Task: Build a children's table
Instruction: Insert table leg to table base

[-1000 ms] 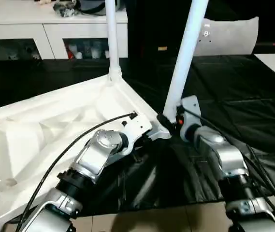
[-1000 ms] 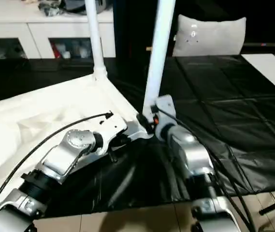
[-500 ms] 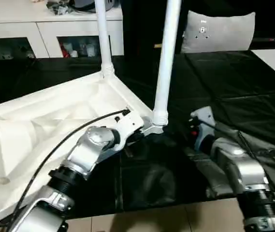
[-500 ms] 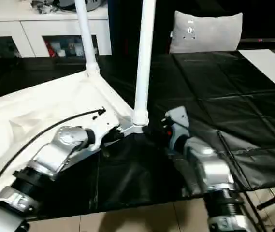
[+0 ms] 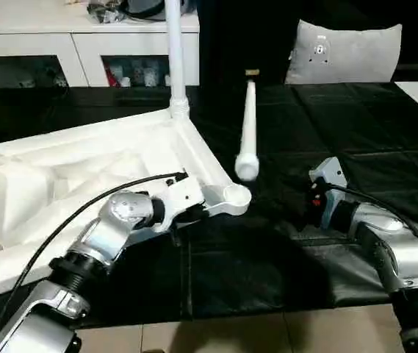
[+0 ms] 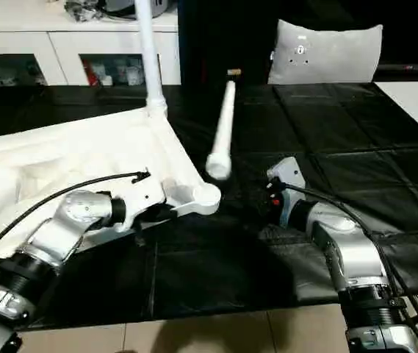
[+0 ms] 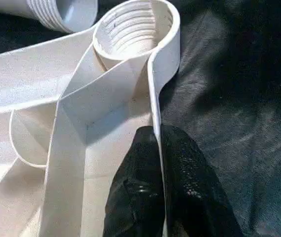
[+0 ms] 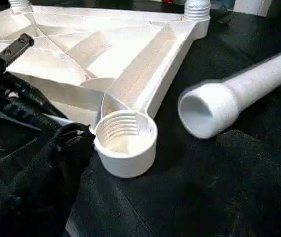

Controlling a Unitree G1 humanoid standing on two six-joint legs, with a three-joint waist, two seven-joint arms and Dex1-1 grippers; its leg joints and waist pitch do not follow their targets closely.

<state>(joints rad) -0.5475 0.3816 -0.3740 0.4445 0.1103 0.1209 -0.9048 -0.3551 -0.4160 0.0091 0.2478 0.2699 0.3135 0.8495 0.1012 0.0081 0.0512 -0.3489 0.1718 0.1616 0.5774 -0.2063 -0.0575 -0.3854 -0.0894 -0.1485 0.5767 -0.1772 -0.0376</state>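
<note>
Lying upside down on black sheeting, the tabletop (image 5: 84, 169) is steadied by the left claw (image 7: 157, 148) clamped on its rim just behind the empty corner socket (image 5: 236, 195), while a loose leg (image 5: 247, 132) lies beside that socket and the right claw (image 5: 319, 195) rests apart nearby.

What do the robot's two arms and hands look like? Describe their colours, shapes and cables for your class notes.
Both forearms are rounded silver metal with black ribbed rings near the base. A black cable arcs over the left arm and another trails along the right arm. The left hand has two black, textured fingers. The right hand carries a grey bracket with a small red mark.
</note>
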